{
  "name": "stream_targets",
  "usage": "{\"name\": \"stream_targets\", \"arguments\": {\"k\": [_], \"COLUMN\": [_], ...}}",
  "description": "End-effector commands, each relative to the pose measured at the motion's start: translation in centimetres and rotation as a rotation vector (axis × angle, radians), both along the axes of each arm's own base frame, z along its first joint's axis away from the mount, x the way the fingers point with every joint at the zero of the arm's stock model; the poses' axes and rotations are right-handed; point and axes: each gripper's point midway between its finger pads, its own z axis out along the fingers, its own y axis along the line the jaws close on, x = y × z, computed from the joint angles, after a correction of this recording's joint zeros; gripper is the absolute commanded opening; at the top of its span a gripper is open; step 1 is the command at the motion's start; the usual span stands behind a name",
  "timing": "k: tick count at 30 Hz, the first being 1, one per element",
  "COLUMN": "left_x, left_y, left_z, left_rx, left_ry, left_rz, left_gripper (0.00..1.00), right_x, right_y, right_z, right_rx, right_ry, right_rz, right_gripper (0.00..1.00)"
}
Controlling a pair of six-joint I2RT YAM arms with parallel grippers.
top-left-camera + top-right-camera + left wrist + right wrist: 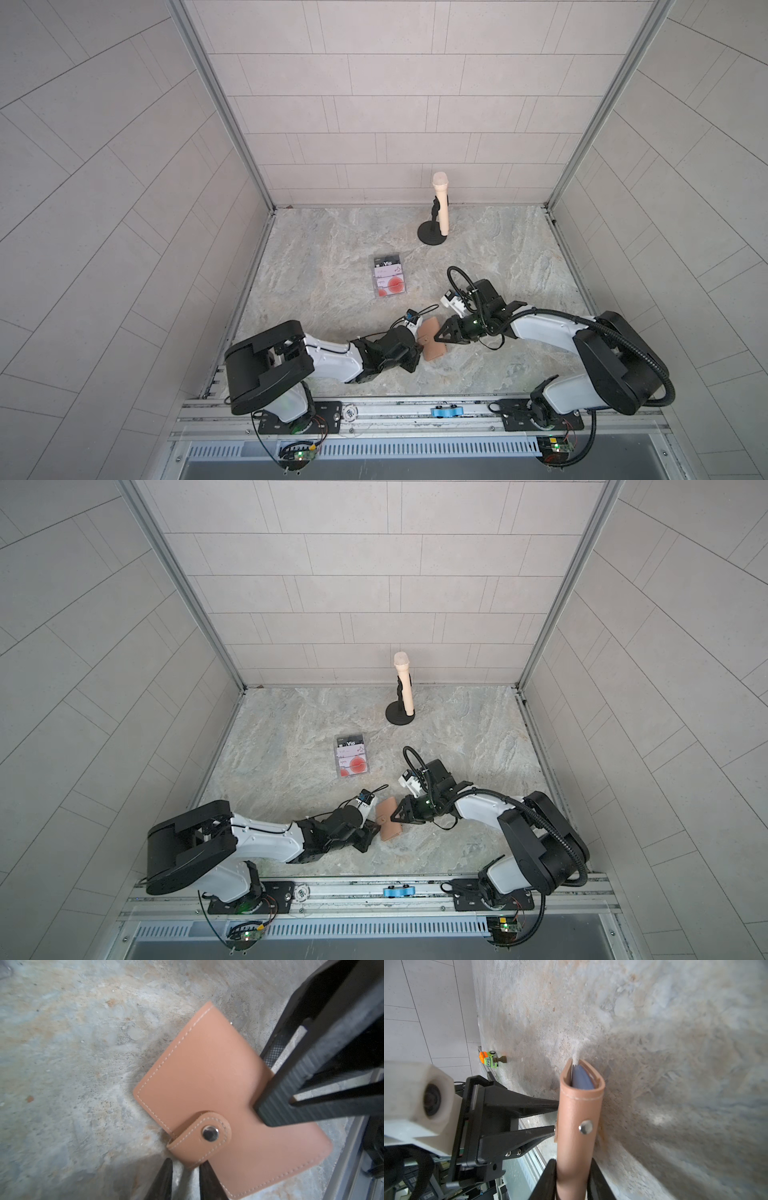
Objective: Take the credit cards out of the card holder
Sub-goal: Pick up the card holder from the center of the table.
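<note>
Right pincer (573,1162) clamps card holder (207,1076) at its spine, tilted up near bench (72,1064) front, so left pincer (186,1164), jaws apart straddling the snapped-shut tab (203,1134), can probably pop it.

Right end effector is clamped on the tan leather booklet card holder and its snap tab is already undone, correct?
No: the snap tab is fastened, lying flat on the cover of the tan leather booklet card holder, as the left wrist view shows. The right end effector is clamped on it.
</note>
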Motion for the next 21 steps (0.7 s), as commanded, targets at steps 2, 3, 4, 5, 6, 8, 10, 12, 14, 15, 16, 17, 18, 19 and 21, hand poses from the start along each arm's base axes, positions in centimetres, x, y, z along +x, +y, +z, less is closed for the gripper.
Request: {"name": "stream_targets", "arguments": {"k": [2,3,4,5,6,8,10,12,14,15,16,17,18,19,21], "left_x": [0.5,0.5,0.5,0.6,0.7,0.8,0.8,0.9,0.9,1.1,1.3,1.5,1.7,2.0,2.3], "left_y": [-0.2,-0.2,-0.1,0.1,0.2,0.4,0.2,-0.2,-0.7,-1.0,-1.2,-1.2,-1.2,-1.3,-1.6], "left_z": [1.1,1.4,1.7,2.1,2.6,3.7,5.0,6.4,7.5,8.2,8.8,9.3,9.9,10.5,11.5], "left_rx": [-0.005,-0.007,-0.004,0.001,0.003,0.007,-0.001,-0.018,-0.031,-0.040,-0.045,-0.048,-0.056,-0.065,-0.089], "left_ry": [-0.023,-0.024,-0.029,-0.034,-0.040,-0.051,-0.063,-0.068,-0.070,-0.070,-0.070,-0.070,-0.071,-0.074,-0.070], "left_rz": [0.017,0.018,0.022,0.028,0.032,0.033,0.027,0.014,0.006,0.008,0.018,0.036,0.054,0.066,0.087], "left_gripper": [0.30,0.31,0.31,0.32,0.33,0.36,0.40,0.43,0.43,0.43,0.42,0.42,0.42,0.44,0.48], "right_x": [0.0,0.2,0.5,0.9,1.0,1.3,1.5,1.7,1.8,1.9,1.9,1.9,2.1,2.1,2.2], "right_y": [-0.3,-0.4,-0.8,-1.2,-1.5,-2.1,-2.4,-2.7,-2.9,-3.1,-3.2,-3.4,-3.6,-3.8,-4.1], "right_z": [0.0,0.2,0.3,0.6,0.9,1.9,2.9,4.0,4.9,5.4,5.7,6.1,6.5,6.9,7.8], "right_rx": [-0.019,-0.027,-0.045,-0.065,-0.077,-0.096,-0.097,-0.097,-0.087,-0.084,-0.084,-0.088,-0.092,-0.093,-0.086], "right_ry": [-0.021,-0.048,-0.077,-0.115,-0.149,-0.213,-0.269,-0.318,-0.362,-0.389,-0.410,-0.436,-0.465,-0.491,-0.534], "right_rz": [-0.001,-0.005,-0.021,-0.035,-0.041,-0.057,-0.069,-0.083,-0.094,-0.101,-0.105,-0.110,-0.121,-0.131,-0.146], "right_gripper": [0.17,0.11,0.08,0.03,0.01,0.00,0.00,0.00,0.00,0.00,0.00,0.00,0.00,0.00,0.00]}}
